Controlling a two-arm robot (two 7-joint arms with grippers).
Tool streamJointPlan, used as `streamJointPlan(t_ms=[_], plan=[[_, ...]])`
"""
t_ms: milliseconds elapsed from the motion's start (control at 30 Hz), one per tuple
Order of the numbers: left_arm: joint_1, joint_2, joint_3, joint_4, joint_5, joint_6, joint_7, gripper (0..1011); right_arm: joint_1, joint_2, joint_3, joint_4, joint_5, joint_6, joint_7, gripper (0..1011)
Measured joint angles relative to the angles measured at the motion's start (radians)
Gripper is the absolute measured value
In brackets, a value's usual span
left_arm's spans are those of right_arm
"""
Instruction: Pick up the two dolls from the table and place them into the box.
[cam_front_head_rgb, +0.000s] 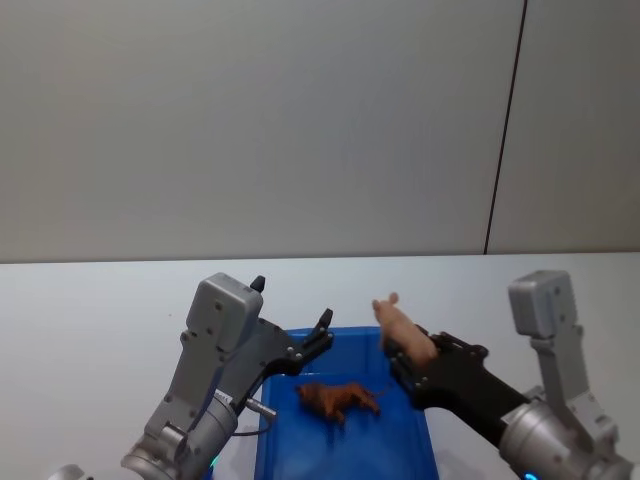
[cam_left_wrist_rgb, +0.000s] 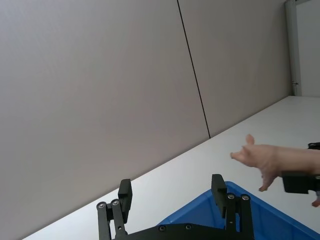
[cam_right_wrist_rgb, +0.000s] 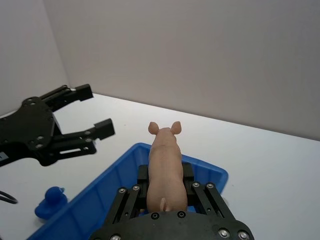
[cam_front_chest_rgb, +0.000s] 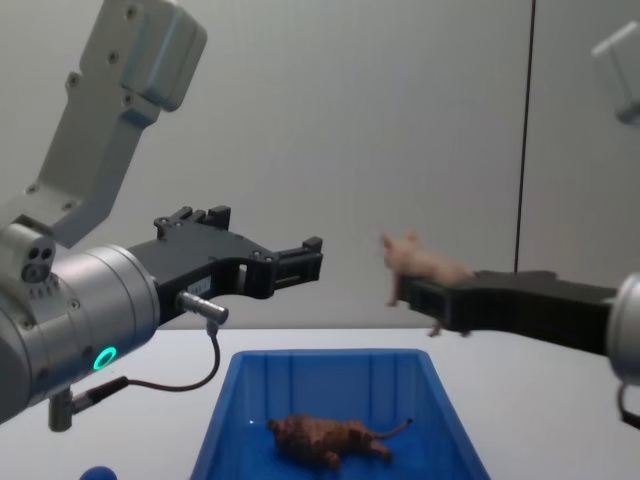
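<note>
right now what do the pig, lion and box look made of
The pig, in the opening right gripper over the box: smooth matte pink, likely moulded plastic or rubber. The lion, lying in the box: reddish-brown with rough sculpted fur, probably plastic too. The box: bright blue, glossy ribbed walls, looks like rigid plastic. The left gripper hovers open alongside.

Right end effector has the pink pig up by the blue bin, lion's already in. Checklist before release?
1. Right end effector grip on pale pink plastic pig figurine: already opening around its body.
2. Pig over bright blue rectangular plastic bin: cannot tell; it hangs near the far right corner.
3. Shaggy reddish-brown lion figurine inside: ok, lying on the bin floor.
4. Drop room: ok, bare floor beside the lion.
5. Left end effector clear: ok, open, empty, above the bin's left side, apart from the pig.
</note>
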Motion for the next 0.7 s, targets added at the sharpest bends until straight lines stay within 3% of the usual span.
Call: streamJointPlan(t_ms=[400,700], plan=[[0.000,0.000,0.000,0.000,0.000,0.000,0.000,1002,0.045,-0.038,-0.020,0.046,-0.011,0.045,0.029,721],[0.000,0.000,0.000,0.000,0.000,0.000,0.000,1001,0.044,-0.039,-0.021,0.046,-0.020,0.054,-0.013,979]])
